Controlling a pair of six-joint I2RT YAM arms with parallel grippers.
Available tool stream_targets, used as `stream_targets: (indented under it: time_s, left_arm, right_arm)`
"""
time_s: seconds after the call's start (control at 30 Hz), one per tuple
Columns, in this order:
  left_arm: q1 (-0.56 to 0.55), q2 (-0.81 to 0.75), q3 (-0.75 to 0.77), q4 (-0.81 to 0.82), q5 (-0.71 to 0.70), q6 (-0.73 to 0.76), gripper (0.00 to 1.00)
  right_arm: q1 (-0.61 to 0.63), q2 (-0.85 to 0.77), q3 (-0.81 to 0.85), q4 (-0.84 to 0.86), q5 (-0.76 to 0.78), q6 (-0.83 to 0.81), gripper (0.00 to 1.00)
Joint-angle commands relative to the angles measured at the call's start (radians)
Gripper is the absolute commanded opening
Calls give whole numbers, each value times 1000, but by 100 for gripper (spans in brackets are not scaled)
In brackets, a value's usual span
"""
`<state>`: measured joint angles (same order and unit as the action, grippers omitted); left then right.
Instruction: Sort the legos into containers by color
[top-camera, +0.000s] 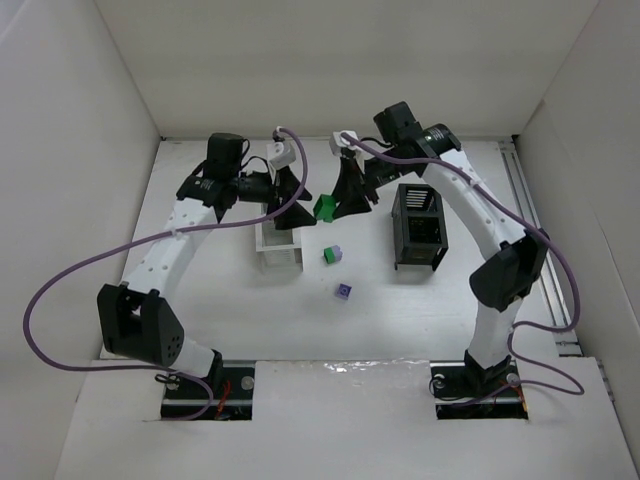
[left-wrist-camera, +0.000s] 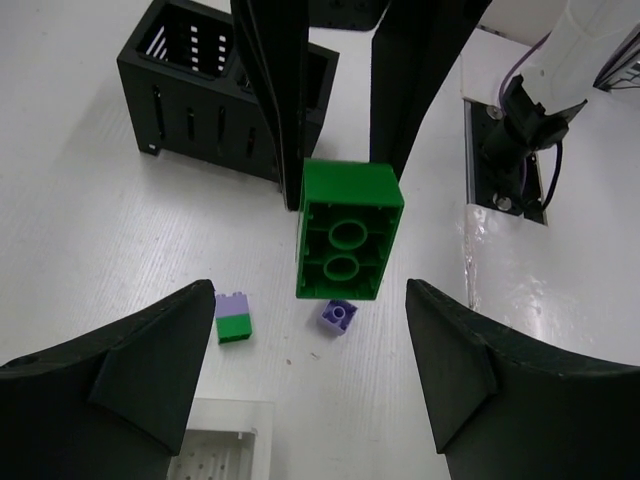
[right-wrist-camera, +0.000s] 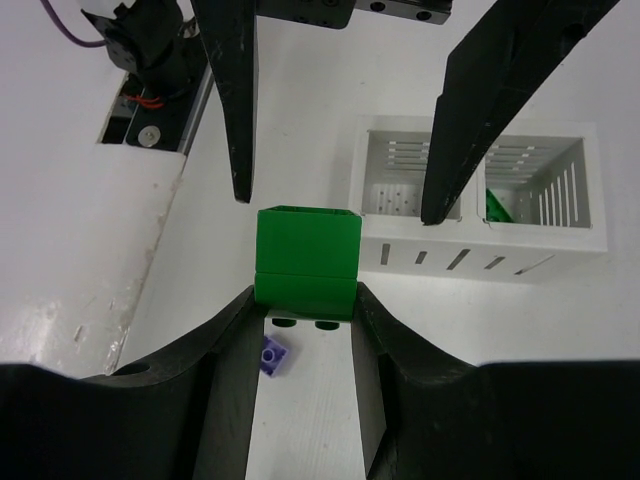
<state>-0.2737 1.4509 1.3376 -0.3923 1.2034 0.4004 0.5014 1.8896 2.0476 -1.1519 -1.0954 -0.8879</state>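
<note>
My right gripper (right-wrist-camera: 307, 312) is shut on a big green lego (right-wrist-camera: 307, 262), holding it above the table, studs towards the gripper. It shows in the top view as the green lego (top-camera: 325, 207) at the right gripper (top-camera: 345, 205). My left gripper (left-wrist-camera: 310, 370) faces it, open, its fingers wide on either side and short of the green lego (left-wrist-camera: 345, 245). On the table lie a green-and-lavender lego (left-wrist-camera: 233, 318) and a small purple lego (left-wrist-camera: 339, 316). The white container (right-wrist-camera: 480, 250) holds a green lego (right-wrist-camera: 497, 205) in one compartment. The black container (top-camera: 420, 225) stands to the right.
The white container (top-camera: 280, 245) sits under my left gripper (top-camera: 298, 203). White walls enclose the table on three sides. The right arm's base and purple cable (left-wrist-camera: 520, 130) are near the front edge, and the left arm's base (right-wrist-camera: 150, 50) is near the same edge.
</note>
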Motion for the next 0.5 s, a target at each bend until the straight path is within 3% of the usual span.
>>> stream_targets:
  time_s: [0.0,0.47]
  left_arm:
    - [-4,-64,2,113,64,-32,73]
    - [-45,-64,-40,214,73,-138,68]
  right_arm:
    - [20,6,52,12,-29,-17,0]
    - [29,36,92,12,-38,-8,0]
